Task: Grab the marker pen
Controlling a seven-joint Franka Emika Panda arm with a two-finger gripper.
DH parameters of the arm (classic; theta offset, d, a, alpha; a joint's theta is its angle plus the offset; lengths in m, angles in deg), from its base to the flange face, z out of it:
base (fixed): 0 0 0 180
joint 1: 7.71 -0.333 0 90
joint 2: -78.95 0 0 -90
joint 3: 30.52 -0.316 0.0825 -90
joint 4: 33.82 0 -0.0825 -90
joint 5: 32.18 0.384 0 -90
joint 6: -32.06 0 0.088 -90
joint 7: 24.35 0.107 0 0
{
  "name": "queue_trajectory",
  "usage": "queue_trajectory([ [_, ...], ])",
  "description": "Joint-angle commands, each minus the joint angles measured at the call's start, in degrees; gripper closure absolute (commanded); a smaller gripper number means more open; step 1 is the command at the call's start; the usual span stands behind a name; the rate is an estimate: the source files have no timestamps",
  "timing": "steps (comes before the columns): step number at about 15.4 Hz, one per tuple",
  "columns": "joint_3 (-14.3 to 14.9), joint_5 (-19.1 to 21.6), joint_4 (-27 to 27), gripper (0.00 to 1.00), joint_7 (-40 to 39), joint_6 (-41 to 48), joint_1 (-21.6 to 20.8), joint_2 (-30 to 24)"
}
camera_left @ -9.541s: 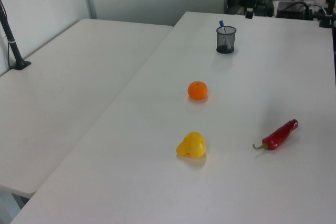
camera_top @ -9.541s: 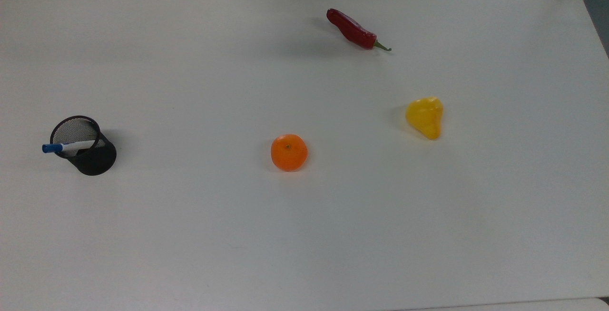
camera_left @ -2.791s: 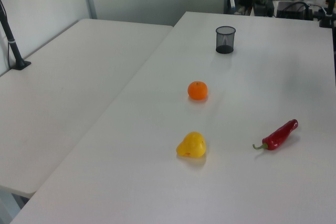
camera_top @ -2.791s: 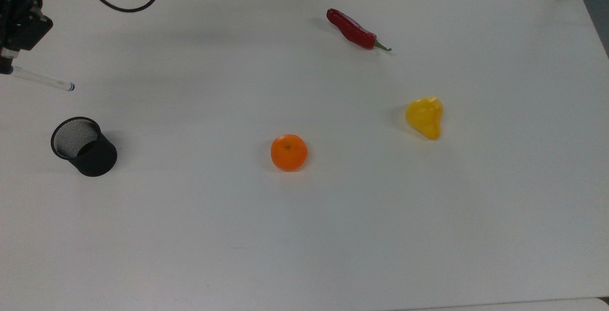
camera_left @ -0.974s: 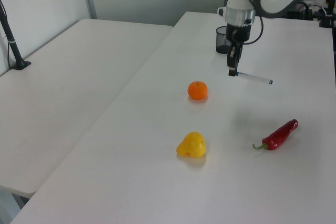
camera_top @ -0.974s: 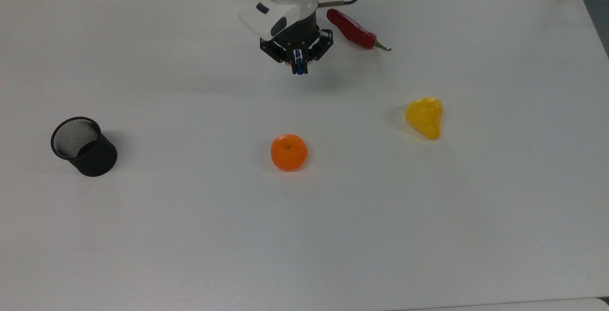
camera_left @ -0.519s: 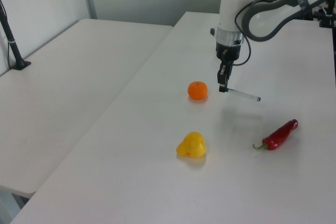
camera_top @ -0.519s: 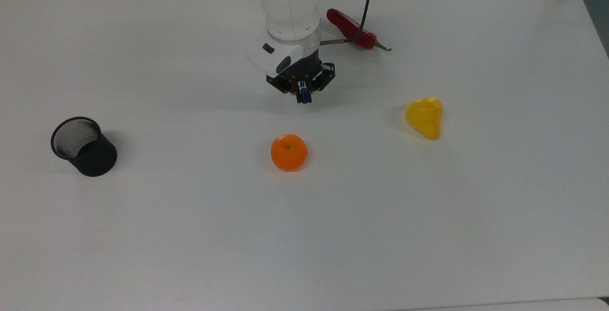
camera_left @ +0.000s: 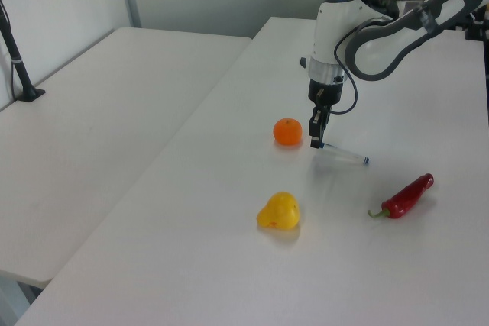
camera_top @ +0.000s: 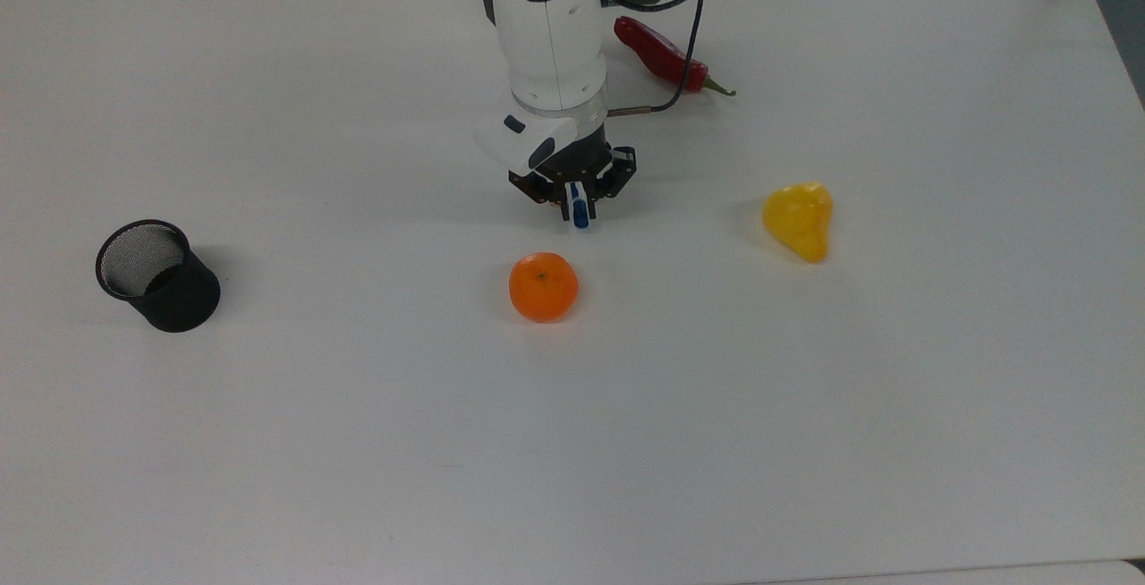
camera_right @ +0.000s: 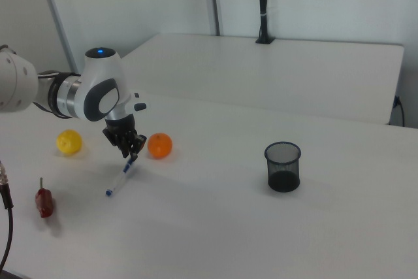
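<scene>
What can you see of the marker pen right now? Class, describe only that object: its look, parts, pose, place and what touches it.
The marker pen is slim, with a white barrel, a blue cap and a small blue end tip. The gripper is shut on its capped end, and the barrel slants down away from the fingers, its far tip low over the white table; whether it touches cannot be told. It hangs beside the orange, apart from it, and well away from the black mesh cup.

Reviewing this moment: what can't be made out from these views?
- Top view: the marker pen barrel is hidden under the gripper and wrist.
- Left view: whether the pen's far tip touches the table.
- Right view: the red chilli is too small for detail.
</scene>
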Motion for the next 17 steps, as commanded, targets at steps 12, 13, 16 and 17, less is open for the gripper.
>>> queue_trajectory([
  [12,0.4,1.0,1.8,0.00,-1.2,13.1,2.3,-11.6],
  [13,0.5,1.0,2.7,0.00,-1.2,16.4,2.9,-13.4],
  [16,0.5,1.3,3.6,0.00,-1.2,23.9,4.8,-19.1],
  [17,0.5,1.3,4.2,0.00,-1.2,26.3,4.9,-20.9],
])
